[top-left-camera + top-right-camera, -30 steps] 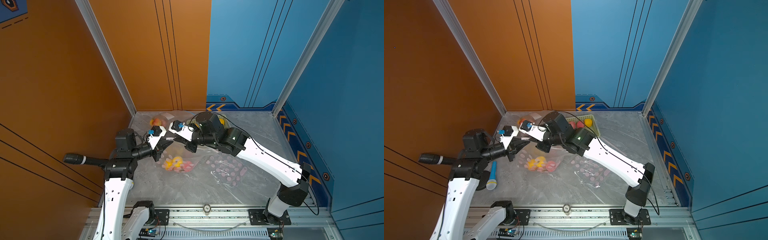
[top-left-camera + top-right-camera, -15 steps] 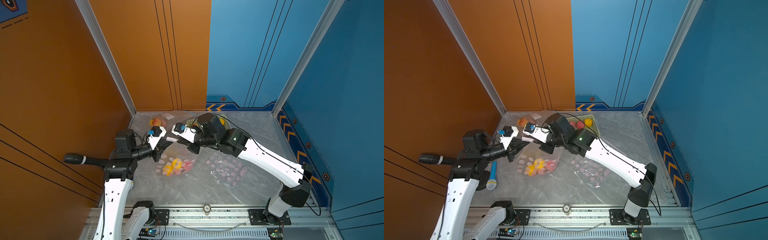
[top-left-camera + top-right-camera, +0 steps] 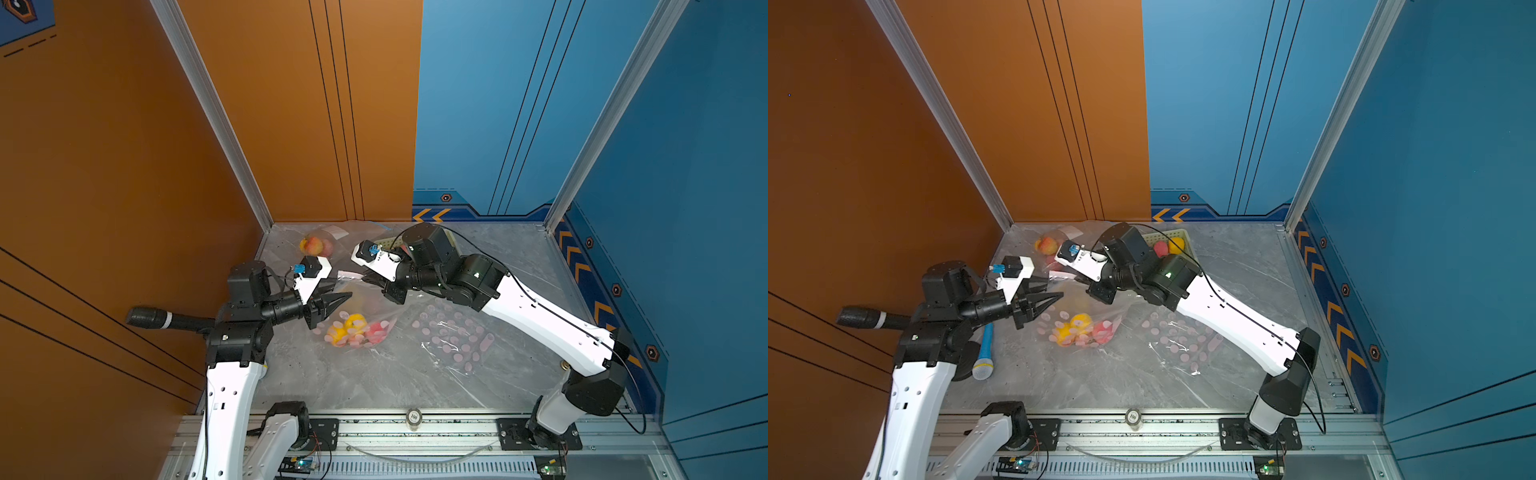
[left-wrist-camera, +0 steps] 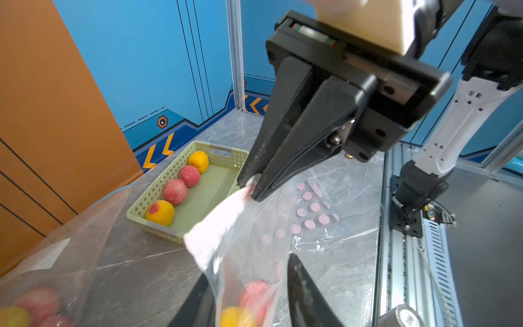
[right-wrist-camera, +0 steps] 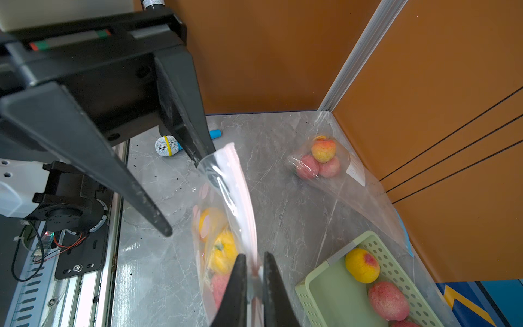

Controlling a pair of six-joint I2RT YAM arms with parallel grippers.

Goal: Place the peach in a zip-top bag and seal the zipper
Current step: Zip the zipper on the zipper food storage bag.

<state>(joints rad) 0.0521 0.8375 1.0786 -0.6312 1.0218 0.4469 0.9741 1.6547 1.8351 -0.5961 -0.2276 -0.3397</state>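
Peaches [image 3: 352, 326], yellow and red, already sit at the bottom of the dotted zip-top bag [image 5: 226, 181], which hangs slanting above the counter [image 3: 353, 386] with its lower end resting there, between the two arms. The loading step looks finished, and the work in hand is the zipper [image 5: 244, 198]. The right tool [image 4: 250, 186] is clamped on one end of the pink zipper strip and carries the top of the bag. The left tool [image 5: 185, 196] has its jaws spread and grips nothing. One fingertip is at the far corner of the strip and the other is well away from it. In the right wrist view the strip appears pressed flat along its length, but whether it is fully closed cannot be told. If any stretch is still open, the next move would be for the left tool to pinch the strip again and run along it towards the right tool. Otherwise the left tool should back off without snagging the film, and the right tool should lower the bag and let go. A basket [image 4: 158, 192] of more fruit stands just beyond.
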